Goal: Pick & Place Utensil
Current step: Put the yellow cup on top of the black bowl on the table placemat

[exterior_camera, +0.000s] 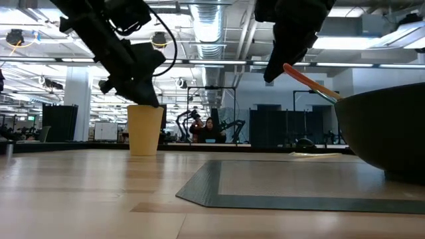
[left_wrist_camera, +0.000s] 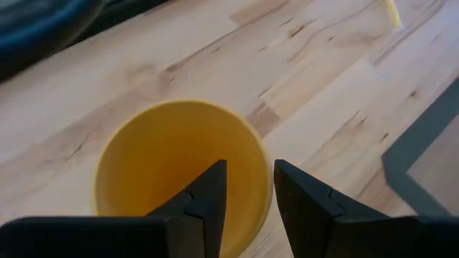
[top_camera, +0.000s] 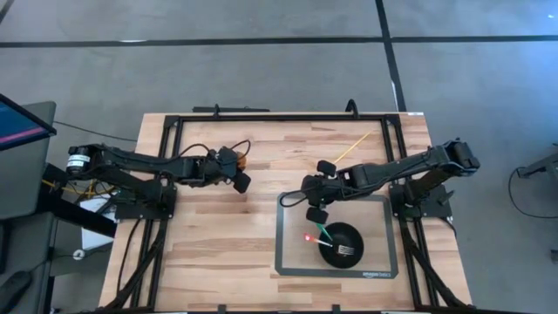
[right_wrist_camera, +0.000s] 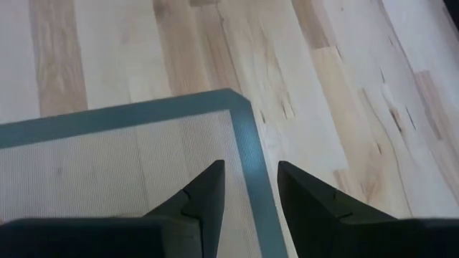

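A black bowl (top_camera: pixel 356 234) stands on a grey mat (top_camera: pixel 292 257) at the near right. A fork with a red handle (top_camera: pixel 323 236) and a utensil with a green handle lie in it, tines in the bowl, handles leaning out over the rim (exterior_camera: pixel 311 82). My right gripper (top_camera: pixel 310 194) hangs open and empty above the mat's far left corner (right_wrist_camera: pixel 237 100), high up and well beyond the red handle's end. A yellow cup (exterior_camera: pixel 145 129) stands upright on the wood at the table's far side, left of the middle. My left gripper (left_wrist_camera: pixel 251 188) is open at its top, one finger over the cup's inside (left_wrist_camera: pixel 165 165), one outside. My left gripper comes down on the yellow cup from above, its fingers on either side of the rim (left_wrist_camera: pixel 264 179). I cannot tell whether they touch the rim. The cup stands upright on the table.
A thin yellow stick (top_camera: pixel 353 144) lies on the wood at the far right. A black frame (top_camera: pixel 261 116) runs along the table's far edge and sides. Bare wood lies at the near left (top_camera: pixel 209 253). A person sits far off in the room (exterior_camera: pixel 210 127).
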